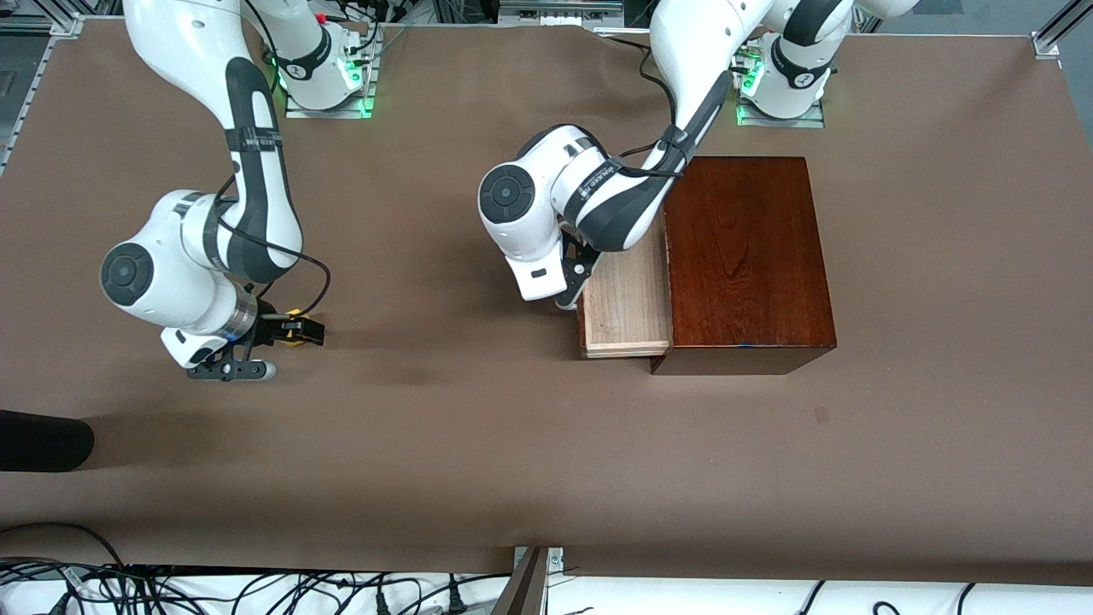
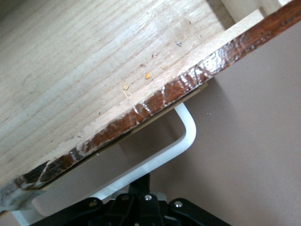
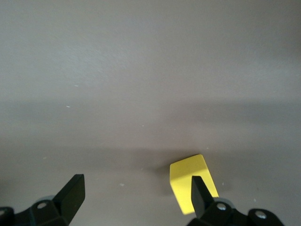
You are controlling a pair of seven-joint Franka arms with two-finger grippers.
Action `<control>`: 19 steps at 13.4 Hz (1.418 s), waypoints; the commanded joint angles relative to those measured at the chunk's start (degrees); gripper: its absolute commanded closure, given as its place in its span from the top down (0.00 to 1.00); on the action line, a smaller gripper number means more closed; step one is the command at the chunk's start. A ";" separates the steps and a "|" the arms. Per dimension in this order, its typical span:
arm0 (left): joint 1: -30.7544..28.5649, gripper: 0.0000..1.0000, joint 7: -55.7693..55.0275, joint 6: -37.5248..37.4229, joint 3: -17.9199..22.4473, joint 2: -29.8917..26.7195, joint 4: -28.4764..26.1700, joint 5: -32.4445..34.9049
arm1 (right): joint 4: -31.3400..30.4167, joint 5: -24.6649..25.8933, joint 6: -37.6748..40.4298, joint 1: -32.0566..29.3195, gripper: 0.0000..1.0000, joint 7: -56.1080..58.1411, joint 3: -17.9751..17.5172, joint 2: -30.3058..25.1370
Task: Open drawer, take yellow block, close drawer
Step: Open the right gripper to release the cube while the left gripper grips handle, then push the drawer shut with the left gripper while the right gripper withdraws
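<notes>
The yellow block (image 3: 190, 181) lies on the tabletop (image 1: 512, 444), below the right gripper (image 3: 136, 195)'s spread jaws (light, rigid, best pinched across flat faces). Left gripper (image 1: 574, 286) clenches the open drawer (image 1: 623, 299)'s handle (image 2: 183, 136).

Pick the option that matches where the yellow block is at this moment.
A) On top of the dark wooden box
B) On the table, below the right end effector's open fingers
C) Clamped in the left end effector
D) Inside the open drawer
B: the yellow block sits on the brown table below the open fingers of the right end effector, while the drawer shows only bare wood inside.
</notes>
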State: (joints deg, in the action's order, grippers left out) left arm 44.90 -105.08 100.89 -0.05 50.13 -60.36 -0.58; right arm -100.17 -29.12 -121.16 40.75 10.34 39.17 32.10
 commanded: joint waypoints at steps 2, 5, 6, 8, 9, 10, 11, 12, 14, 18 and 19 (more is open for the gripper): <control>-3.23 0.00 5.74 -5.61 1.28 -3.97 -4.50 1.73 | 4.10 5.99 4.62 -0.93 1.00 -5.24 -0.66 -2.20; -5.25 0.00 9.09 -5.62 1.28 -6.00 -6.96 2.25 | 4.19 15.46 4.62 -11.44 1.00 -9.62 -13.10 -9.57; -5.78 0.00 11.62 -5.62 1.28 -6.70 -8.53 2.17 | 4.10 17.94 4.71 -14.70 1.00 -11.47 -16.63 -11.86; -7.54 0.00 14.27 -5.00 1.19 -8.46 -11.00 2.17 | 4.10 18.84 7.33 -18.93 1.00 -12.27 -19.99 -15.73; -8.59 0.00 15.50 -5.18 1.19 -9.16 -11.44 2.25 | 4.10 20.23 9.26 -20.34 1.00 -12.27 -21.14 -18.18; -9.38 0.00 17.43 -5.18 1.19 -10.21 -12.58 2.17 | 4.10 22.07 11.54 -21.58 1.00 -12.27 -22.19 -20.47; -10.18 0.00 19.19 -5.18 1.19 -10.75 -13.55 2.25 | 4.10 23.40 13.57 -23.59 1.00 -12.36 -23.86 -22.76; -10.88 0.00 20.08 -5.09 1.19 -11.71 -15.04 2.25 | 4.10 23.93 15.59 -25.87 1.00 -12.28 -25.26 -24.78; -11.67 0.00 21.05 -5.18 1.19 -12.16 -15.58 2.34 | 4.10 26.64 19.54 -26.95 1.00 -12.28 -25.98 -28.13; -12.12 0.00 22.11 -5.18 1.19 -13.12 -16.02 2.25 | 3.58 28.24 24.91 -29.67 1.00 -12.45 -27.03 -32.35; -12.12 0.00 21.93 -5.18 0.93 -13.39 -15.58 1.56 | 3.40 28.33 25.71 -29.94 1.00 -12.45 -27.04 -32.71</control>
State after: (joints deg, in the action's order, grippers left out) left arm 33.28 -85.02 96.67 -0.29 40.49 -73.24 -1.71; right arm -95.25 -1.88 -96.93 13.07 -1.07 14.20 1.20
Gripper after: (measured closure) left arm 0.991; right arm 0.000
